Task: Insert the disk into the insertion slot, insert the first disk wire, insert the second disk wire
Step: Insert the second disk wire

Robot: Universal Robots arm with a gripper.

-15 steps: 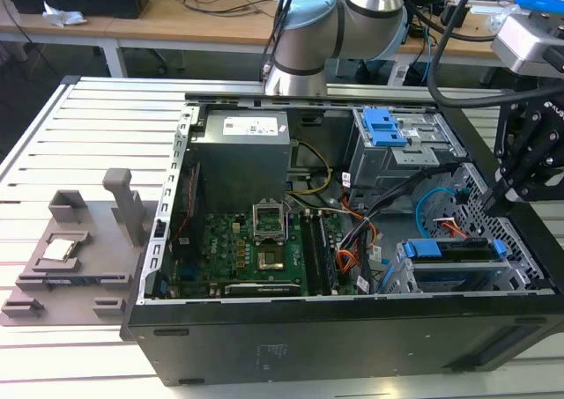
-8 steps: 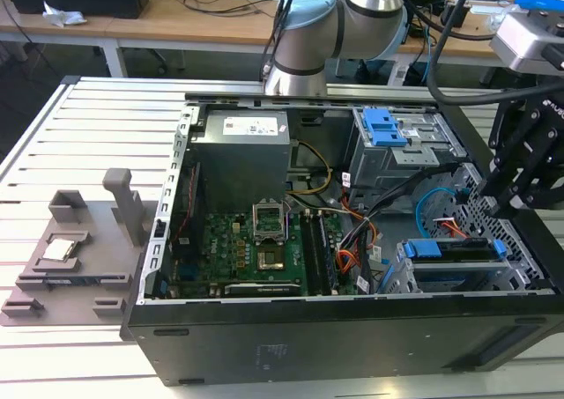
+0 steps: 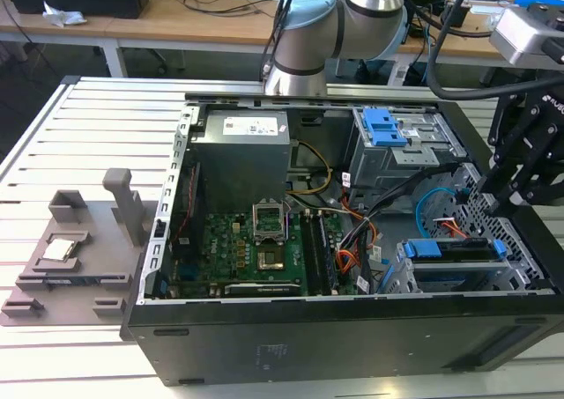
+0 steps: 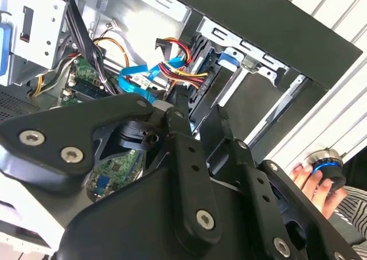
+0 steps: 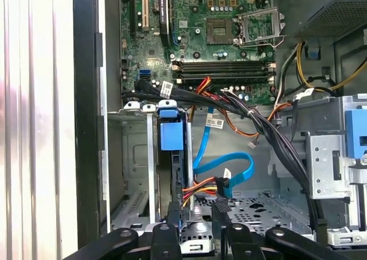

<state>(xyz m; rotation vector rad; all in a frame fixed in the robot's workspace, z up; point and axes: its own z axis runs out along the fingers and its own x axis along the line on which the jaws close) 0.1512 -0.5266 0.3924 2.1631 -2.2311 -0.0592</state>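
Your disk lies in the slot, with its blue carrier showing at both ends. The slot stands in the near corner of the case, at the exterior view's right.

The gripper hangs just over the far side of that slot. In both wrist views its fingers stand slightly apart, with bare metal showing through the gap. You can see nothing clamped between them.

Just beyond the fingertips runs a red and yellow wire bundle, reaching toward the disk's end. A blue flat cable loops beside it. Whether either one is plugged into the disk cannot be told.

The case also holds:
- a green board on its floor, toward the exterior view's left
- a grey power supply at the far side
- a taller cage at the far right, carrying blue clips

Black cables run between the board and the cages.

The case rests on a slatted white bench. At the exterior view's left, a grey fixture on the bench holds a small square chip in one recess.

In the second wrist view, a hand outside the case grips a round knob with a blue ring.
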